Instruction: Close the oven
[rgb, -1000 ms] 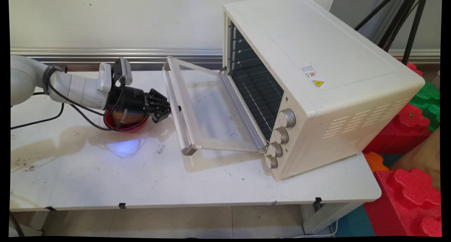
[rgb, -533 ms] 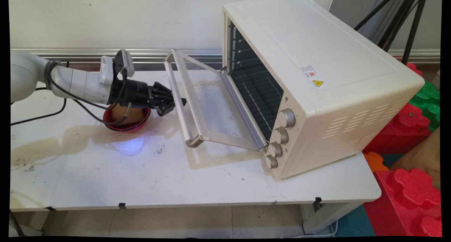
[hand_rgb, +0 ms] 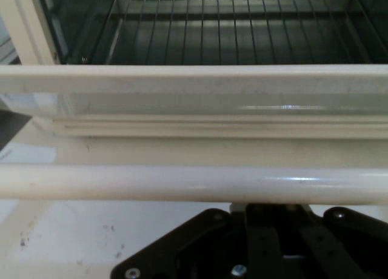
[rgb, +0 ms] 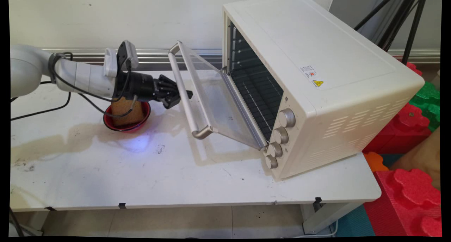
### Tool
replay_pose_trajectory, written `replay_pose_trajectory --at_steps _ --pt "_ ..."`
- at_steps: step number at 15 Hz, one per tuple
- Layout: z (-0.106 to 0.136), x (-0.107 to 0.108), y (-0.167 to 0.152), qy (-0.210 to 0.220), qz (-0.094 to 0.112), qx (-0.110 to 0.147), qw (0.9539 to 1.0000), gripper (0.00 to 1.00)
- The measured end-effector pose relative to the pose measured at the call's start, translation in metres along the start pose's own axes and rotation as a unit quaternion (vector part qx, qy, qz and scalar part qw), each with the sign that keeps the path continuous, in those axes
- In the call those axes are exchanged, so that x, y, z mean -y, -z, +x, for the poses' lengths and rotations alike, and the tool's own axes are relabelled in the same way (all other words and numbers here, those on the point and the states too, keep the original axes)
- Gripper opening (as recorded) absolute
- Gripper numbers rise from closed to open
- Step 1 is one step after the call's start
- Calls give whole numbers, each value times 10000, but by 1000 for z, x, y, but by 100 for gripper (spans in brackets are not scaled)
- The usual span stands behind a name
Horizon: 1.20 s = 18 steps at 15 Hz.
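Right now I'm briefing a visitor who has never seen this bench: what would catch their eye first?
The big cream toaster oven on the table's right, its glass door half open and tilted. Next, the black gripper at the door's handle bar, which crosses the hand view just above the linkage. Behind the gripper sits a red bowl holding a brown bread-like block.

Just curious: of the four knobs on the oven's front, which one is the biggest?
The topmost knob: it is visibly larger than the three lower knobs stacked beneath it.
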<state>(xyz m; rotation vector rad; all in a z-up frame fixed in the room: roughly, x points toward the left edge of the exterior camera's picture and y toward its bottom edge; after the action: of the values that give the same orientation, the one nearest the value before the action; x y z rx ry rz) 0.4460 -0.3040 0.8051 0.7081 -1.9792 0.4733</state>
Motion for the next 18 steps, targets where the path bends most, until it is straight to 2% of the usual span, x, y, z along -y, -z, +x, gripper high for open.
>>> replay_pose_trajectory --at_steps 18 --pt "51 12 -35 -15 -40 -416 9991 0"
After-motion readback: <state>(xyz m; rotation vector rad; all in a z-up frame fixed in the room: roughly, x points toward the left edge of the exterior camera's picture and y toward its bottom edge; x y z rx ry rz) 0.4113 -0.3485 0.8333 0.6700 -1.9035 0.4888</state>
